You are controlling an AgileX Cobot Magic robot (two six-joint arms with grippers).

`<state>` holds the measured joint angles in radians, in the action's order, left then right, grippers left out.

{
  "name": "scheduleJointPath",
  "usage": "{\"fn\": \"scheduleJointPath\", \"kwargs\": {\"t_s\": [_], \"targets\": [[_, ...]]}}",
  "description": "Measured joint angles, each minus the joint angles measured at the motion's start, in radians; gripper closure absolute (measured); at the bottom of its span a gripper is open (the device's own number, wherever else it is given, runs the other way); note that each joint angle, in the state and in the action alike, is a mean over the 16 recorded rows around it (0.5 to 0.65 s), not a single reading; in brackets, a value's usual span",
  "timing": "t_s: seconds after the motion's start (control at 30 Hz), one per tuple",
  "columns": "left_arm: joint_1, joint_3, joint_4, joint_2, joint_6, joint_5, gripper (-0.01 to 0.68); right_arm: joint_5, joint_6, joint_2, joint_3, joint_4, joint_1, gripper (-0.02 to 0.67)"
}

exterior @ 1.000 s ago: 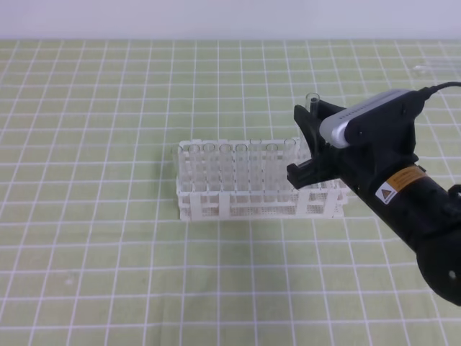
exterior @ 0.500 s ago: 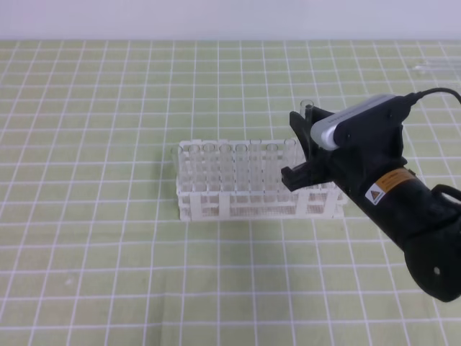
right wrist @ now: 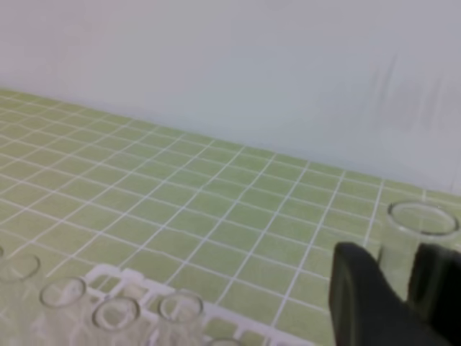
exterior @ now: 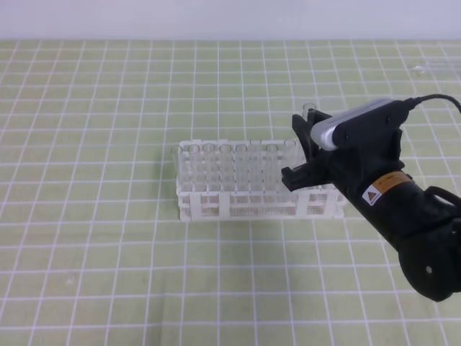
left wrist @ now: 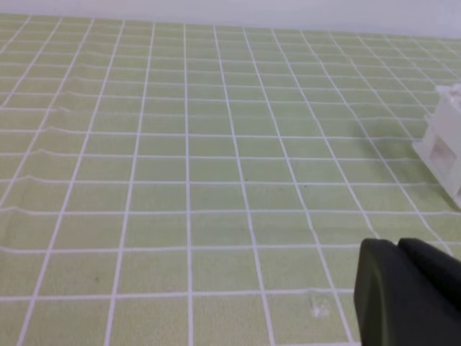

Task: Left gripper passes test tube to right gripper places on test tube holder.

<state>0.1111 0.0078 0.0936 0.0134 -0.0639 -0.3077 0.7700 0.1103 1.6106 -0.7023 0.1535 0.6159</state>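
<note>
You will find only one sign here: an orange-yellow label (exterior: 382, 189) on the dark arm (exterior: 403, 216), just behind the gripper's grey camera housing (exterior: 353, 124). It carries a small black triangular warning symbol at its end nearer the housing, and a line of dark print beside that, too small for you to read. Neither wrist view offers you any letters, numbers or brands

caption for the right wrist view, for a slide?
Right gripper holds a test tube upright between its fingers, above the rack of tubes.
</note>
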Motion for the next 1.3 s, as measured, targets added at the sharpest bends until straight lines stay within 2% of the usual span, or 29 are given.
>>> {"fn": "scheduleJointPath", "kwargs": {"t_s": [0.9, 1.03, 1.3], "targets": [[0.001, 0.002, 0.000, 0.001, 0.002, 0.002, 0.675, 0.005, 0.000, 0.027, 0.001, 0.055, 0.000, 0.535], [0.001, 0.000, 0.000, 0.001, 0.002, 0.000, 0.675, 0.005, 0.000, 0.028, 0.001, 0.055, 0.000, 0.505], [0.000, -0.002, 0.000, 0.000, 0.001, -0.002, 0.676, 0.005, 0.000, 0.028, 0.002, 0.055, 0.000, 0.393]]}}
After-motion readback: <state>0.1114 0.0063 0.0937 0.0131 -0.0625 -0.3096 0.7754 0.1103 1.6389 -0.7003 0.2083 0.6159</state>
